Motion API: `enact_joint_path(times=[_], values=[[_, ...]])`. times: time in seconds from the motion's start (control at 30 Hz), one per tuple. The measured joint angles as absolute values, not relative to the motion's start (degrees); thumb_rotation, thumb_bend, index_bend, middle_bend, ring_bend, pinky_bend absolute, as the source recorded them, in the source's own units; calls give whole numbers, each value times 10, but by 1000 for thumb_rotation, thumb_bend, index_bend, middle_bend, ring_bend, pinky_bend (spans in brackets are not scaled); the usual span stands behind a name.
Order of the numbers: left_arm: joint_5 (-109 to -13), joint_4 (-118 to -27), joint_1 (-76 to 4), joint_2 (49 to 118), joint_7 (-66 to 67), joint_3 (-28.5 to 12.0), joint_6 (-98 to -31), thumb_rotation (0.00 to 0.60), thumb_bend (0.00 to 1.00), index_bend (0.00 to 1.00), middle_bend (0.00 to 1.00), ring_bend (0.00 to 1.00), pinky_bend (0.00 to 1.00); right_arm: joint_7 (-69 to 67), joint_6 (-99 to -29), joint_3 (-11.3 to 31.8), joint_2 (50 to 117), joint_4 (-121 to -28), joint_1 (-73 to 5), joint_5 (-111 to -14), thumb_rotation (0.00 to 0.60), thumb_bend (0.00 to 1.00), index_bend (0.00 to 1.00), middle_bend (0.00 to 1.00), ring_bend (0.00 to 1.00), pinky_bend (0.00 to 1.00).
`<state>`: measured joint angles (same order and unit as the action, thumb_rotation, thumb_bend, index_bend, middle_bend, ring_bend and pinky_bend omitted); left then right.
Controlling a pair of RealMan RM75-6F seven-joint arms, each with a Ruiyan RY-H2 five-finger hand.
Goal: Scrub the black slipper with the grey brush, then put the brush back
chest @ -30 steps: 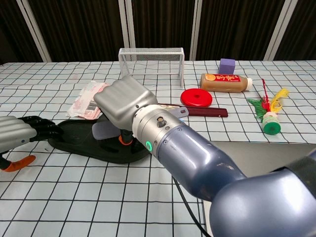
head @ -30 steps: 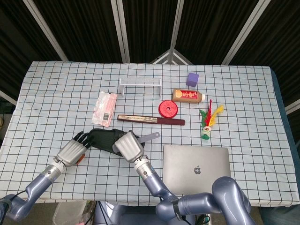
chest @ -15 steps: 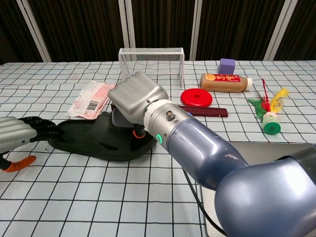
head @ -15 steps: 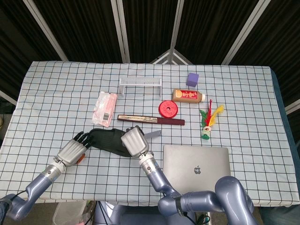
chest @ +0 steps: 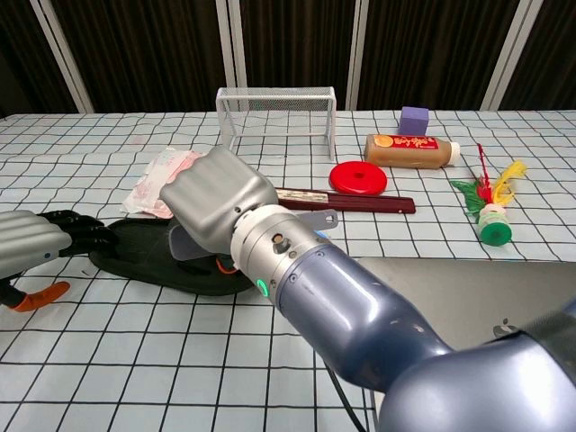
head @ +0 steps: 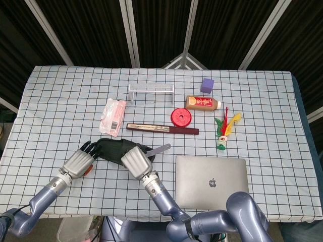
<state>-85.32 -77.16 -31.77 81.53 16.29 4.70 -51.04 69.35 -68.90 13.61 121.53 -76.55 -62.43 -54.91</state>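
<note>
The black slipper point(head: 112, 149) point(chest: 144, 252) lies flat on the checked cloth near the front left. My left hand point(head: 78, 162) point(chest: 31, 245) holds its heel end, dark fingers point(chest: 76, 231) laid on it. My right hand point(head: 135, 160) point(chest: 214, 200) grips the grey brush point(head: 157, 149) point(chest: 310, 220) over the slipper's toe half. The brush handle sticks out to the right of the hand; its head shows at the left of the hand.
A silver laptop point(head: 211, 181) lies closed at the front right. Behind the slipper lie a dark folded fan point(head: 162, 129), a pink packet point(head: 113, 116), a red disc point(head: 181, 117), a brown bottle point(head: 202, 103), a wire rack point(head: 151, 91), a purple cube point(head: 207, 85) and a feather shuttlecock point(head: 223, 130).
My right hand went right along the slipper with the brush, then came back left and nearer. The left hand and slipper have stayed put.
</note>
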Motion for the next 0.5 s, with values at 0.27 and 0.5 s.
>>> enact_joint_path(times=[0.27,0.5], values=[[-857,-781,-320,814,157,47,-514,600,728,166,70,0,16,724,-696,141,1246,-751,-634,-562,600,738,803,720,578,643],[-855,-787,-323,813,155,45,-513,600,728,166,69,0,16,737,-692,147,1262,-735,-637,-565,600,739,803,720,578,643]])
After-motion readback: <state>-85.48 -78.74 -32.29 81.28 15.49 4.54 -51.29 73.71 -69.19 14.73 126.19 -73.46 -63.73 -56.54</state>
